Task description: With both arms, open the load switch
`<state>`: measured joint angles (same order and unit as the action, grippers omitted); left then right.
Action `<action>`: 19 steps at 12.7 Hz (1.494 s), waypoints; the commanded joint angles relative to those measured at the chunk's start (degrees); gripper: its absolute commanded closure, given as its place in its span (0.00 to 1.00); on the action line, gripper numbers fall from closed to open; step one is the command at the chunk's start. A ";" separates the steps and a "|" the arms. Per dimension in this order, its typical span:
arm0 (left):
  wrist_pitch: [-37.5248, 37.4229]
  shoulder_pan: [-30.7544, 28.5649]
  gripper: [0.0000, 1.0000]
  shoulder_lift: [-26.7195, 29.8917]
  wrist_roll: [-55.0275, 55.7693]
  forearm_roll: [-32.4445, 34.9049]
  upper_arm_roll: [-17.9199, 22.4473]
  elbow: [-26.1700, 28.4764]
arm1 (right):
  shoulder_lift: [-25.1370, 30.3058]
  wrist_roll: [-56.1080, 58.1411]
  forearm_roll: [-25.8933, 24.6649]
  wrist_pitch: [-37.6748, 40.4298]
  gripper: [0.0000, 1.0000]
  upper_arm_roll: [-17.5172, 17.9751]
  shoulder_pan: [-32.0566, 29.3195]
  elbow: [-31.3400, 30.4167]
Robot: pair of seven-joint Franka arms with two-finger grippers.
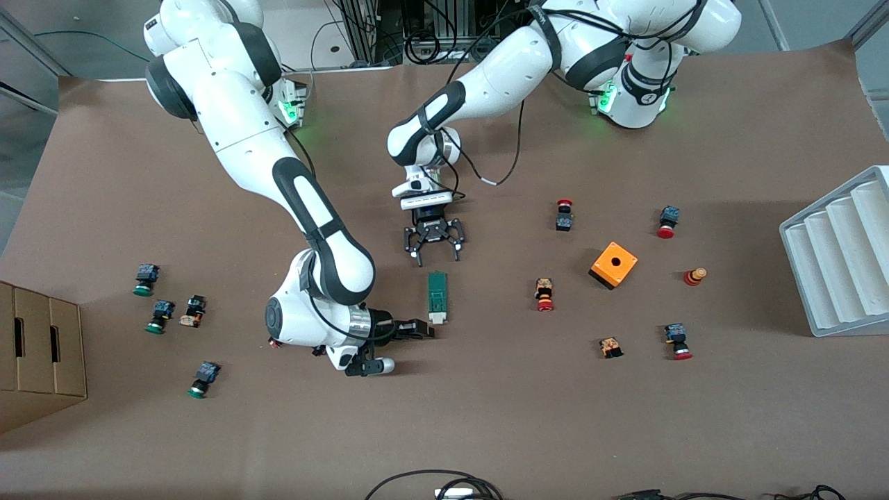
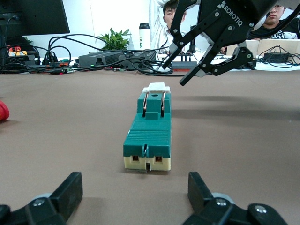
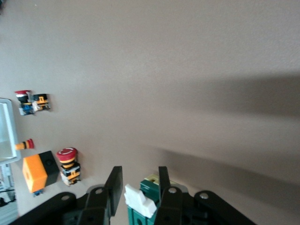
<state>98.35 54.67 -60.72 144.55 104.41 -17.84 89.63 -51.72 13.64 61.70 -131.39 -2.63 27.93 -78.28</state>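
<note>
The load switch (image 1: 437,296) is a narrow green block that lies flat at mid-table, with its white slider (image 1: 437,318) at the end nearer the front camera. My right gripper (image 1: 426,328) reaches in low at that end. In the right wrist view its fingers (image 3: 114,186) sit part open on either side of the white slider (image 3: 138,200), not shut on it. My left gripper (image 1: 436,254) hovers open just past the switch's farther end. In the left wrist view the switch (image 2: 148,133) lies ahead of the wide-open left gripper (image 2: 136,194), not between its fingers.
An orange box with a hole (image 1: 612,264) and several red push-buttons (image 1: 544,294) lie toward the left arm's end. Green-capped buttons (image 1: 161,316) and a cardboard box (image 1: 42,347) are toward the right arm's end. A white ribbed rack (image 1: 844,257) stands at the table edge.
</note>
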 commanded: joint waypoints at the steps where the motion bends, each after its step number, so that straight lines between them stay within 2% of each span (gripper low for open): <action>1: 0.88 0.70 0.00 -3.09 0.20 0.27 0.17 -2.35 | -0.22 2.61 4.21 0.08 0.61 0.17 0.02 -0.47; 3: 0.88 0.70 0.00 -3.09 0.20 0.27 0.17 -2.35 | -0.13 2.70 4.31 0.17 0.66 0.17 0.20 -0.47; 13: 0.88 0.70 0.00 -3.09 0.20 0.27 0.17 -2.35 | -0.05 4.29 4.48 1.31 0.65 0.34 0.29 -2.14; 15: 0.88 0.70 0.00 -3.09 0.20 0.27 0.17 -2.35 | 0.04 4.37 7.10 1.74 0.65 0.34 0.46 -2.05; 19: 0.88 0.70 0.00 -3.00 0.20 0.27 0.17 -2.35 | 0.04 4.55 7.47 1.75 0.65 0.34 0.55 -2.14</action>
<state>98.35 54.68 -60.73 144.55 104.41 -17.84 89.62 -52.10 16.71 67.04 -130.22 -2.21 28.36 -79.89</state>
